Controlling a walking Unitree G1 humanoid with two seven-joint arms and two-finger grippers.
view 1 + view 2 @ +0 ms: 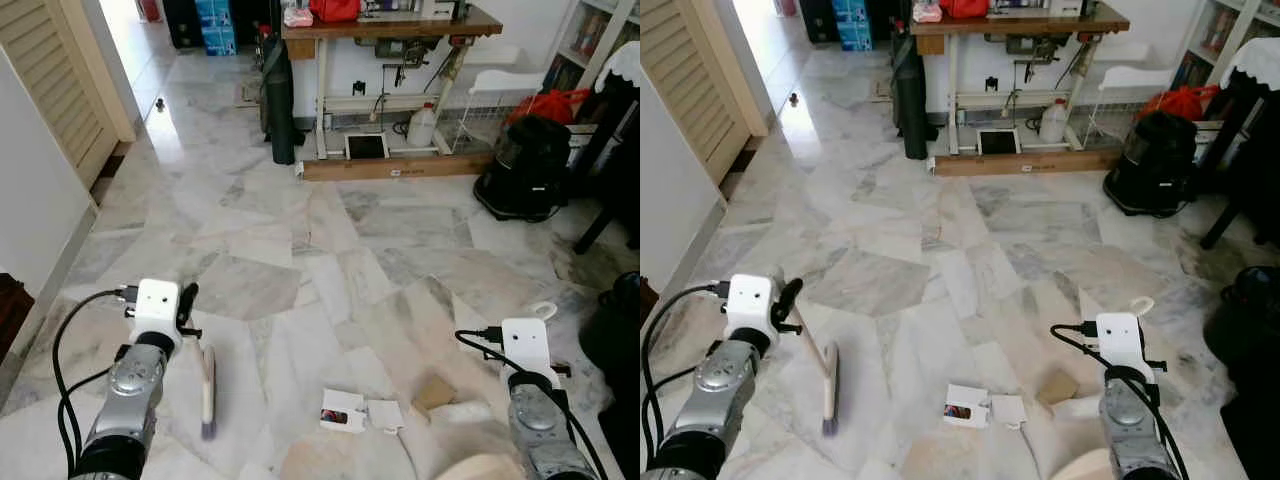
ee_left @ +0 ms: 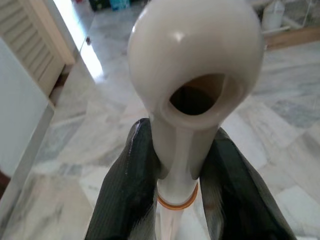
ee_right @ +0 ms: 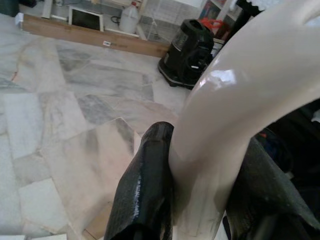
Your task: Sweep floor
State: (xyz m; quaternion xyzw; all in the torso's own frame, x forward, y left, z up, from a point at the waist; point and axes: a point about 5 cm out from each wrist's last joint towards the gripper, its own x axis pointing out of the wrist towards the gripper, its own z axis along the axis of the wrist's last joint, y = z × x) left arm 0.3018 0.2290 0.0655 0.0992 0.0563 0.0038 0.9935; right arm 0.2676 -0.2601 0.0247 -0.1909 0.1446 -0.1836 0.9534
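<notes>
My left gripper [image 2: 177, 175] is shut on the cream handle [image 2: 195, 75] of a small brush; black fingers [image 2: 125, 190] press it from both sides. The brush [image 1: 207, 385] slants down to the marble floor by my left arm, bristles low. My right gripper [image 3: 205, 190] is shut on the curved cream dustpan handle [image 3: 240, 100], whose loop end [image 1: 541, 310] rises above my right wrist. The dustpan edge [image 1: 480, 467] shows at the bottom. Litter lies between the arms: a white card [image 1: 343, 411], a paper scrap [image 1: 385, 414] and a cardboard piece [image 1: 435, 392].
A wooden sewing table [image 1: 390, 25] stands at the back, with a plank [image 1: 400, 167] and a dark roll [image 1: 281, 105] at its foot. A black vacuum [image 1: 525, 170] sits back right, a dark object [image 1: 615, 330] at the right edge, and a louvred door [image 1: 60, 90] on the left.
</notes>
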